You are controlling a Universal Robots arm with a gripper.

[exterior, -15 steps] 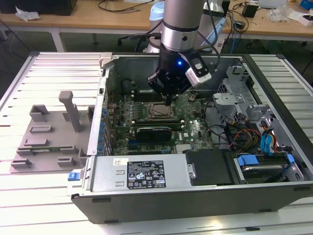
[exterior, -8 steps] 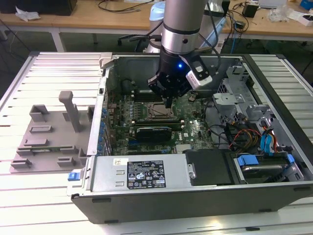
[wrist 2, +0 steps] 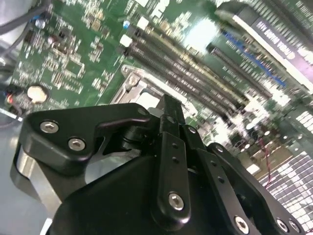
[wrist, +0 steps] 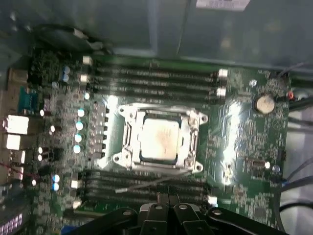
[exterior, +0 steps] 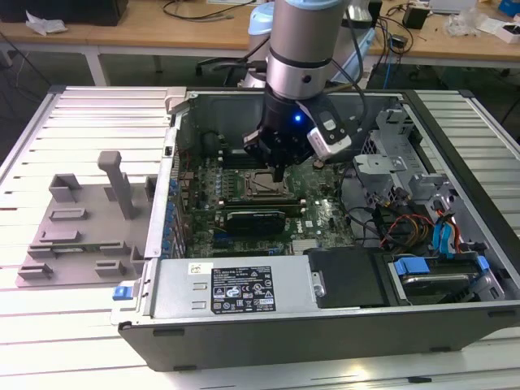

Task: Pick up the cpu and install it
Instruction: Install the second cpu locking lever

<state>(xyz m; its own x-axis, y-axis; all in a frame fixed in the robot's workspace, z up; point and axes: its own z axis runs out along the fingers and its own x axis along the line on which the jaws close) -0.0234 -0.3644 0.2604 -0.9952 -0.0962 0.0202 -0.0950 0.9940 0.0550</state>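
Cpu (wrist: pixel 159 138): I see it seated in the socket frame (wrist: pixel 128 147), centre of the first wrist view.
Jaws: I see them closed together, holding nothing.
Gripper (exterior: pixel 279 172): above the motherboard (exterior: pixel 325 213).

No readable print, even on the power supply's label (exterior: pixel 243 288).

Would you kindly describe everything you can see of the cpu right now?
The cpu is a small flat square chip with a pale, dull silver metal top. In the first wrist view it lies flat and level inside the socket frame on the green motherboard, between banks of long black memory slots. Metal frame edges border it on all sides. Nothing grips it; the tool is above it.
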